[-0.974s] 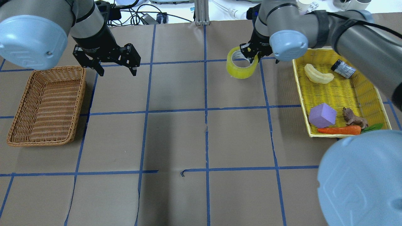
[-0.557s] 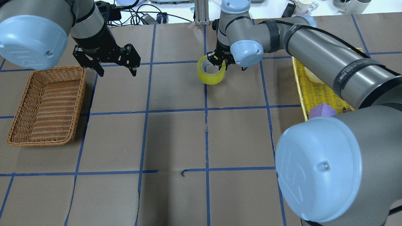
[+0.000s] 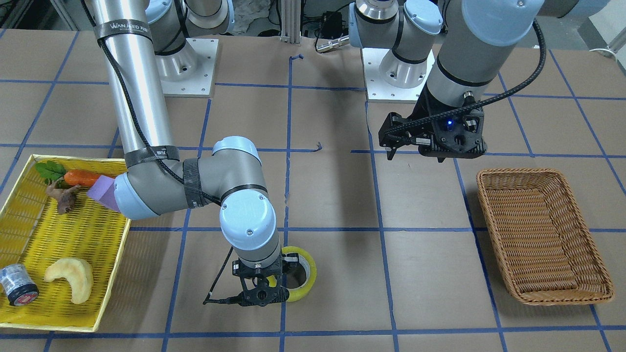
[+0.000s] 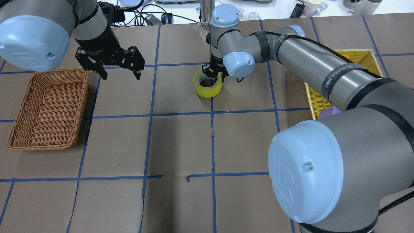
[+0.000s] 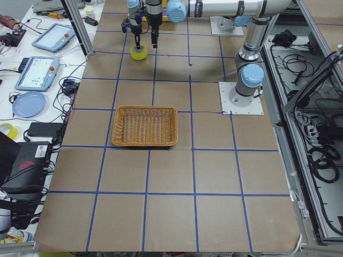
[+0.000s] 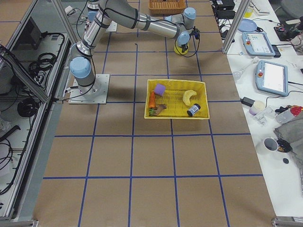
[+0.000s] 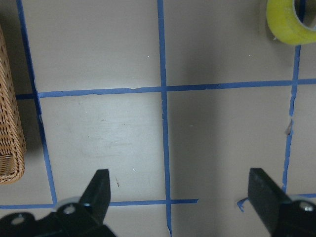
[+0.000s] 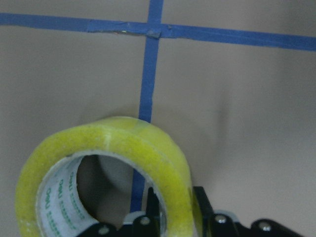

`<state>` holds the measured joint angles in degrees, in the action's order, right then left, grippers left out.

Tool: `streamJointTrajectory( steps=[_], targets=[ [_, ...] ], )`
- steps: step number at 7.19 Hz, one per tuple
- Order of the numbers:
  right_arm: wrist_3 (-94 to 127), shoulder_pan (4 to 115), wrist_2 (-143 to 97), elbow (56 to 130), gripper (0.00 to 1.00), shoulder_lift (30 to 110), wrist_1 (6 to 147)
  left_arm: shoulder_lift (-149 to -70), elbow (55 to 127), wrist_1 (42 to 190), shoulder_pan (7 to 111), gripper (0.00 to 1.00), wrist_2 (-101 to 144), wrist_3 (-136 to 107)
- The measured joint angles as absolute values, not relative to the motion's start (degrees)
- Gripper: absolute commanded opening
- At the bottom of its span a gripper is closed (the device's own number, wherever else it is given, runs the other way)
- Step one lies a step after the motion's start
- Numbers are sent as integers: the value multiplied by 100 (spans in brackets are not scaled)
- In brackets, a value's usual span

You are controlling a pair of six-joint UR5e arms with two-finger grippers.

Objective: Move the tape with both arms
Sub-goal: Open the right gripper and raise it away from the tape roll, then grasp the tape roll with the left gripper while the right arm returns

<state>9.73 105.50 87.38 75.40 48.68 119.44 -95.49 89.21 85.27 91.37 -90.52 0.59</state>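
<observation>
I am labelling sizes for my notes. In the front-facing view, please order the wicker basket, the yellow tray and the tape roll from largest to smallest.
1 and 2, unranked: wicker basket and yellow tray look alike, and the picture edge cuts off part of the tray.
3. tape roll, clearly the smallest.

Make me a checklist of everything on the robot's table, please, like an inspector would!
Surface: brown paper table with a blue tape grid.
Job's things: tape roll, tilted, by the middle gridline; whether it touches the table I cannot tell.
Clutter: yellow tray holding carrot, purple block, pale banana shape, small can, brown figure; wicker basket on the left arm's side.
Grippers: right gripper shut on the tape roll's wall; left gripper open, holding nothing.
Cables: black cable on the left arm; cords and adapters at the far edge.
Surroundings: screen pendants and blue plate on the side bench.
</observation>
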Motion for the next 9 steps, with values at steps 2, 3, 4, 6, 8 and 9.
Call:
streamJointTrajectory(
  steps=[2, 3, 4, 6, 8, 9],
  targets=[
    [965, 10555, 8757, 7525, 100, 4921, 11915, -9558, 8921, 8507, 9140, 100, -9046, 54],
    [961, 10555, 8783, 7519, 100, 5044, 11881, -9577, 8917, 8482, 9143, 100, -9034, 31],
    [959, 10550, 8809, 7518, 100, 5268, 11729, -9623, 8907, 8376, 9157, 100, -9004, -33],
    [943, 10442, 8909, 7551, 100, 5987, 10867, -9788, 8894, 7903, 9253, 100, -8938, -440],
    [647, 10018, 8992, 7660, 100, 6980, 9661, -10067, 8891, 7353, 9568, 100, -8917, -917],
    [330, 9707, 9005, 7866, 100, 7519, 9258, -10282, 8889, 7012, 9777, 100, -8914, -1139]
  ],
)
